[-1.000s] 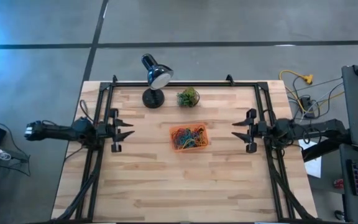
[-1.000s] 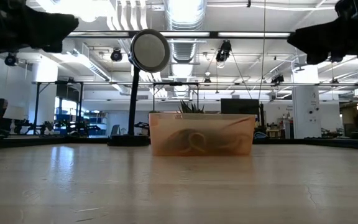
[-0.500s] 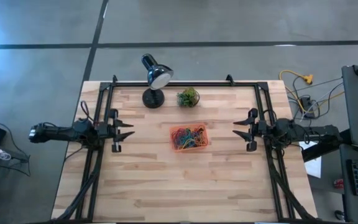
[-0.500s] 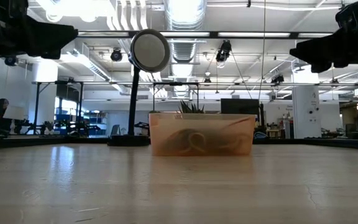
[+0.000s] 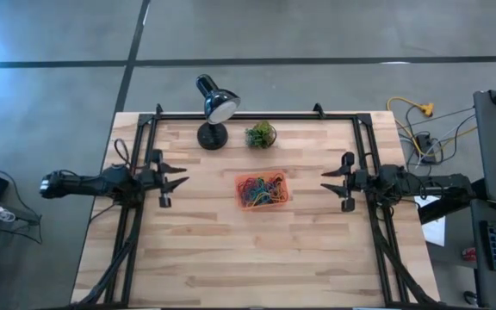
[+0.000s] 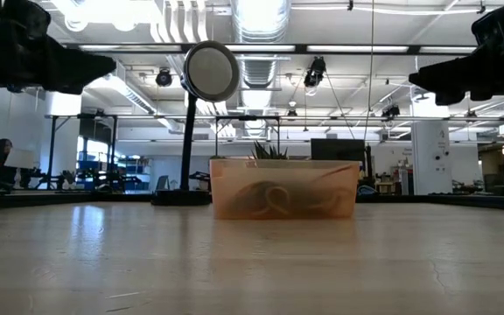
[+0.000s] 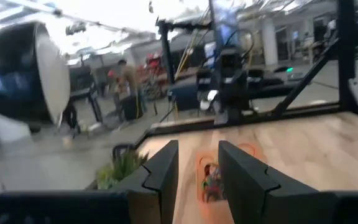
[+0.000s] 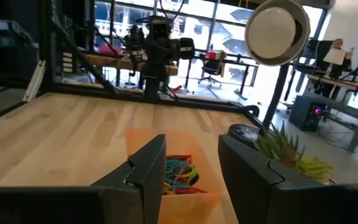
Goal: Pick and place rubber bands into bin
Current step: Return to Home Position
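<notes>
The bin point(image 5: 262, 190), a small orange tray, stands at the middle of the wooden table and holds a tangle of coloured rubber bands point(image 5: 261, 189). The low view shows it as a translucent orange box point(image 6: 283, 188). My left gripper point(image 5: 184, 176) hovers level above the table's left side, pointing at the bin. Its fingers are open and hold nothing, with the bin point(image 7: 211, 177) showing between them. My right gripper point(image 5: 324, 181) hovers level over the right side, facing the bin point(image 8: 173, 171), open and with nothing between its fingers.
A black desk lamp point(image 5: 213, 108) and a small green potted plant point(image 5: 261, 134) stand at the far edge behind the bin. Black frame rails point(image 5: 145, 155) run along the table's left, right and far sides. Bare wood lies between each gripper and the bin. People show in the room beyond.
My left gripper has tipped its fingers downward to level. The bin and the rubber bands have kept still.
</notes>
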Controlling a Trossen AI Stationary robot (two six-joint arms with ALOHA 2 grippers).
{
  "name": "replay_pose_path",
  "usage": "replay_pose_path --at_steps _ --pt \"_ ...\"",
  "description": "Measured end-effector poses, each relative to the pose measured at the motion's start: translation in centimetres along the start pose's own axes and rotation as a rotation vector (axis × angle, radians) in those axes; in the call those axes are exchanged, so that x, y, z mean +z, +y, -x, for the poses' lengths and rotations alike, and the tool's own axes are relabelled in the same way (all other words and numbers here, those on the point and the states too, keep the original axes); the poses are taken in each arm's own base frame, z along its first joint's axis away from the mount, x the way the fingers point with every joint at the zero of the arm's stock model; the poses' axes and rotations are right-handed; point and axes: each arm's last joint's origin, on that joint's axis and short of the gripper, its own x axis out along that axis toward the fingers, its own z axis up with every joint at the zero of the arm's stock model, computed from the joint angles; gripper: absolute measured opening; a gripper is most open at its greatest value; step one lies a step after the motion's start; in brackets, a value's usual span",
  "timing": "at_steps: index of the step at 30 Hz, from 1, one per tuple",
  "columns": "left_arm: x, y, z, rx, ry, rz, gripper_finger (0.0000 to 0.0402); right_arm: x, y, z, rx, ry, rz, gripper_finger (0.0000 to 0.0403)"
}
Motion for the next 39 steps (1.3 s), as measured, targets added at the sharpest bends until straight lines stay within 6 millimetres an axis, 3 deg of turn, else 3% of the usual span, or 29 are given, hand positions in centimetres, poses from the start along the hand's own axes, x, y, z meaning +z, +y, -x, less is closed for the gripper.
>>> replay_pose_path --at_steps 14,23,35,39 --pt "-1.3 -0.3 -0.3 -0.010 0.134 -0.003 0.0098 -0.9 0.1 -0.6 -0.009 0.106 0.047 0.0140" --pt "-0.9 -0.2 0.0 -0.030 0.086 -0.020 0.0098 -1.3 0.1 -0.9 -0.003 0.160 0.047 0.0140" --pt "-0.5 -0.2 0.2 -0.073 0.045 -0.049 0.0098 -0.1 -0.1 -0.6 -0.029 0.031 0.071 0.0132" --pt "-0.3 -0.2 0.2 -0.069 0.028 -0.078 0.0098 0.2 -0.4 -0.2 -0.117 -0.003 0.069 0.0132"
